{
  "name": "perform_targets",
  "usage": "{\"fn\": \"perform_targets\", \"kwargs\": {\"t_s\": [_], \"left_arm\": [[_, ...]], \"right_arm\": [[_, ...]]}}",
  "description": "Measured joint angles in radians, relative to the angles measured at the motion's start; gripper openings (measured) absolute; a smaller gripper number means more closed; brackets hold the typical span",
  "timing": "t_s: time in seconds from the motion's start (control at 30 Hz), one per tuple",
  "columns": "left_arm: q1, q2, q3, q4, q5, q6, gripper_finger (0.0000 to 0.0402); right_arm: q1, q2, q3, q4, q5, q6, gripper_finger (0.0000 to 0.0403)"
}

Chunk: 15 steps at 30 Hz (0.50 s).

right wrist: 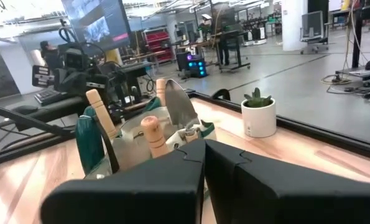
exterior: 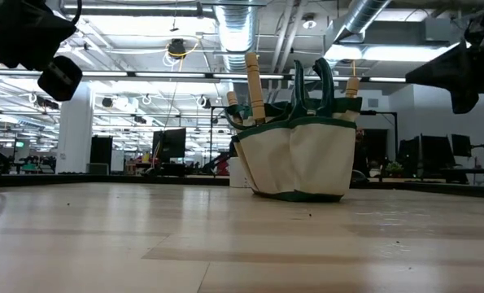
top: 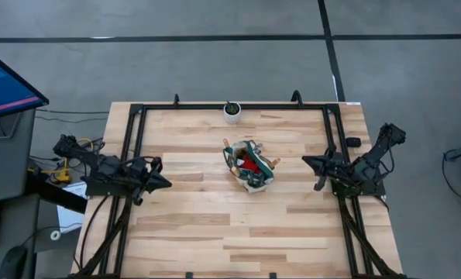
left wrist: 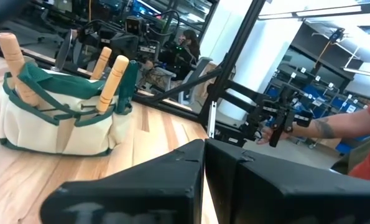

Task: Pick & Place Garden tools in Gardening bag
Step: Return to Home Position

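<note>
The cream gardening bag (top: 250, 166) with dark green trim stands on its base at the table's middle. Tools with light wooden handles (exterior: 253, 85) stick up out of it, and a red item (top: 250, 163) shows inside it from above. The bag also shows in the left wrist view (left wrist: 60, 118) and the right wrist view (right wrist: 141, 140). My left gripper (top: 165, 183) is shut and empty, to the bag's left. My right gripper (top: 307, 161) is shut and empty, to the bag's right. Both hang above the table, apart from the bag.
A small white pot with a green plant (top: 232, 111) stands near the table's far edge, behind the bag. A black frame (top: 215, 107) runs along the table's far edge and sides. A person's arm (left wrist: 352, 127) shows in the room beyond the table.
</note>
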Motion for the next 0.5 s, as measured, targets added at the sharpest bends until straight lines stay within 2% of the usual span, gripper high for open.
{"fn": "perform_targets", "kwargs": {"t_s": [0.5], "left_arm": [[0.0,0.0,0.0,0.005,-0.002,-0.002,0.0001]], "right_arm": [[0.043,0.0,-0.001,0.0,-0.033,-0.086,0.0]]}}
